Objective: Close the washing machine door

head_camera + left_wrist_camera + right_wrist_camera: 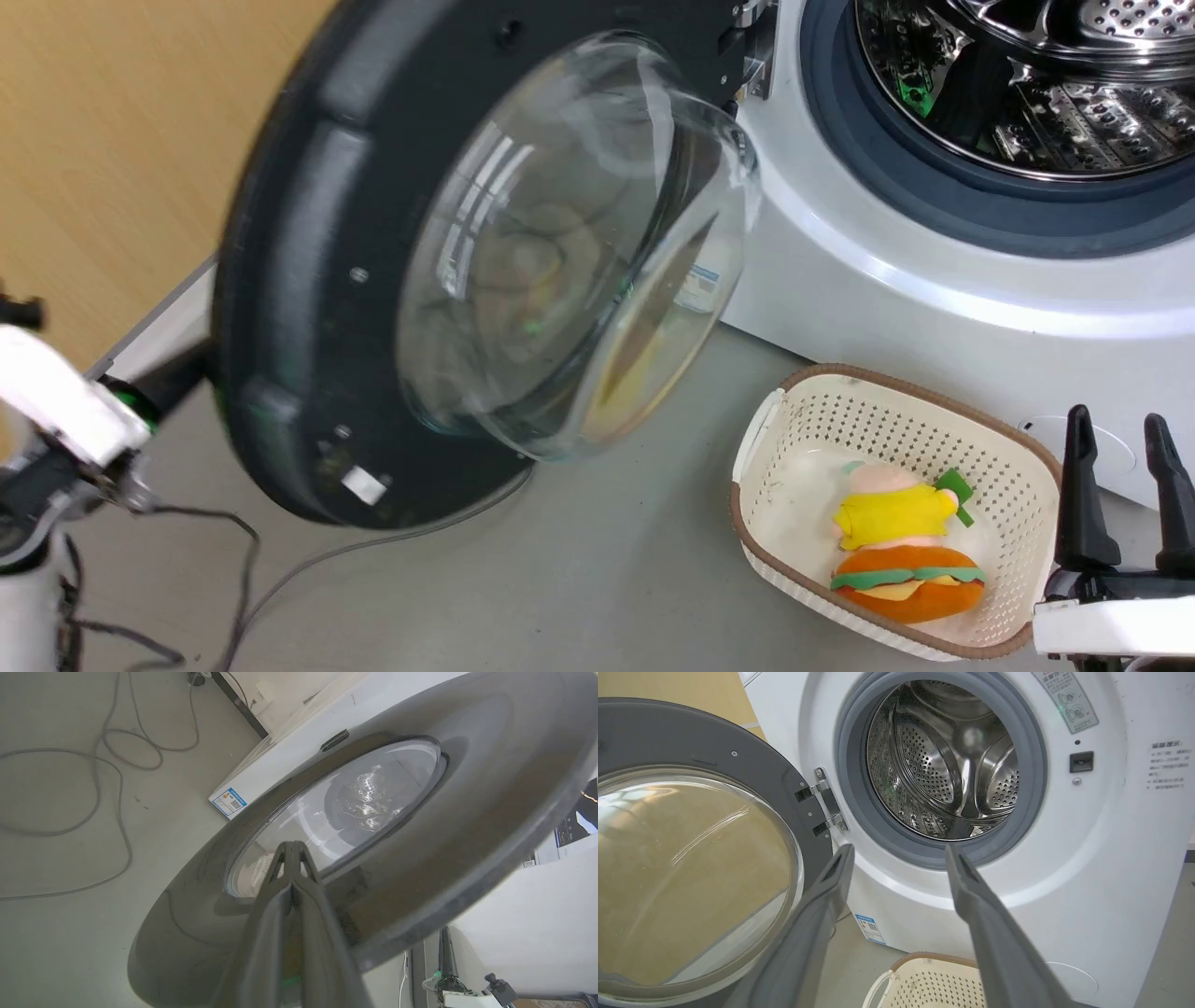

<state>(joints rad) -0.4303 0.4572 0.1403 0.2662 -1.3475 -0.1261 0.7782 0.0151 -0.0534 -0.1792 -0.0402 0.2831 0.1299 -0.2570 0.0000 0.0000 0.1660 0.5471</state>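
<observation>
Low at centre frame, the closed, empty left hand faced the round glossy black washing machine door; steady pushing seemed wisest.

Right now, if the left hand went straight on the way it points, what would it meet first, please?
The washing machine door: the left hand points at its outer face, close up; whether they touch is unclear.

noted washing machine door blurred, top cropped in head view. cannot read blue label print, too small. caught basket only partly, cut at bottom edge.
</observation>
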